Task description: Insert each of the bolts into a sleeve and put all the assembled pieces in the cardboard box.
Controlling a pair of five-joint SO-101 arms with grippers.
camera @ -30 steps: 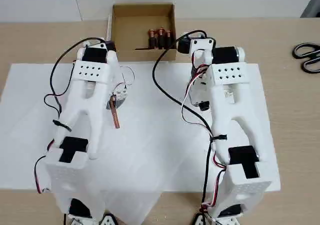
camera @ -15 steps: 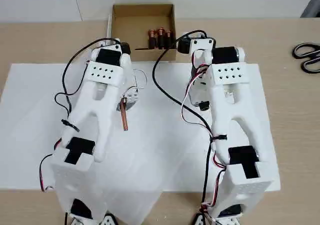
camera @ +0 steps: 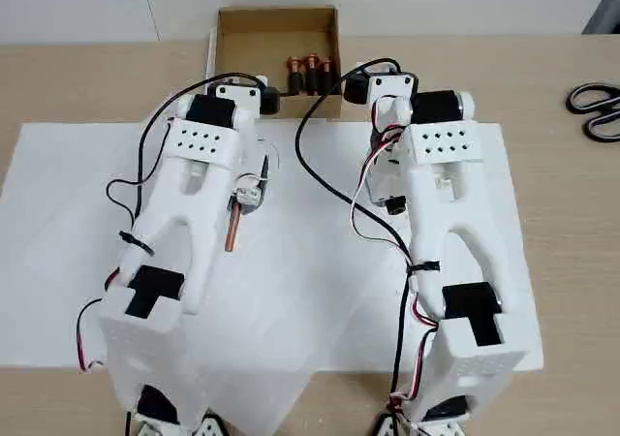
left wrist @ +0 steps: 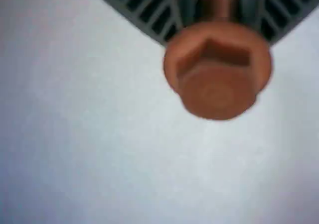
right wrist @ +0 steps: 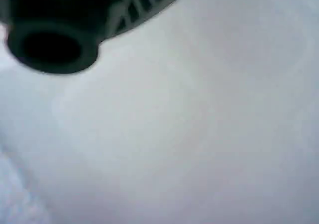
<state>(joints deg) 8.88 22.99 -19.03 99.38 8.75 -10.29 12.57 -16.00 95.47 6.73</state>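
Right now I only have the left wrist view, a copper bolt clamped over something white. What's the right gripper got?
Observer: The right gripper grips a black sleeve, with the sleeve's open end towards its wrist camera.
Operator: Anything in the cardboard box yet?
Observer: Three assembled pieces sit in the right part of the cardboard box.
Operator: Where's my bolt relative to it?
Observer: In the high view the bolt hangs over the white sheet, short of the box.

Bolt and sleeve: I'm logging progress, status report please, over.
Left gripper shut on bolt, over white sheet. Right gripper shut on sleeve. Three assembled pieces in cardboard box. Scissors well aside.
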